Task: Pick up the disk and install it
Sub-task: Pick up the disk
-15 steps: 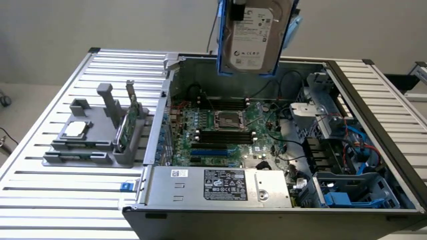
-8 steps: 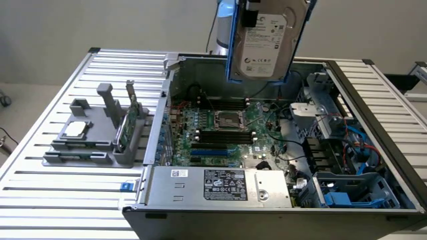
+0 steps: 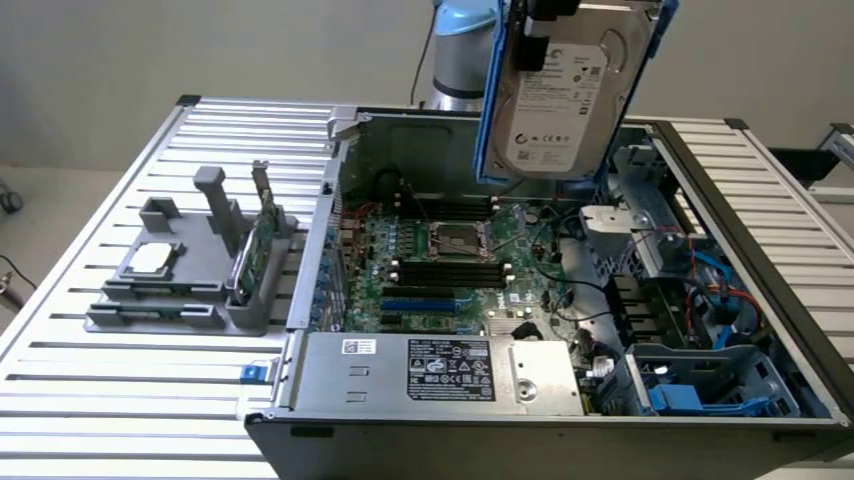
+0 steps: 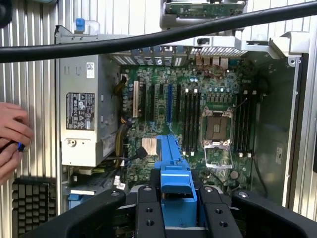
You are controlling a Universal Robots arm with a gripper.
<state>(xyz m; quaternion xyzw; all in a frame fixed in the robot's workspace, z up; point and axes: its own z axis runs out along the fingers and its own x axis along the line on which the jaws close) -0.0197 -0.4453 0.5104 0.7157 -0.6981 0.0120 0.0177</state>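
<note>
Status: pick is done, we're in the carry/approach part of install. The tool (image 4: 179, 210) is clenched on the blue carrier edge of the disk (image 3: 567, 100); in the wrist view the carrier sits squeezed between the two black fingers (image 4: 148, 213). The disk hangs on edge with its label face out, high above the open case (image 3: 747, 200), over the rear part near the back wall, and touches nothing in the case. Straight below it is the motherboard (image 3: 454, 260) with its CPU socket and RAM slots. A grey cage with blue plastic parts (image 3: 701, 385) sits in the case's front corner, just beside the power supply (image 3: 441, 370). My guess is that's the drive bay, but I can't confirm a free slot from here. If so, the rest of the job calls for travel from above the case's rear to that corner, turning the disk to match the slot, then a straight push along the rails. It also has to stay clear of the loose cables running through the case next to the cage. The fixture (image 3: 187, 290) with the chip and green card sits on the table (image 3: 80, 400) outside the case, away from the work. One flag: a person's hand (image 4: 12, 139) is just outside the case wall on the power supply side, close to the working zone.
</note>
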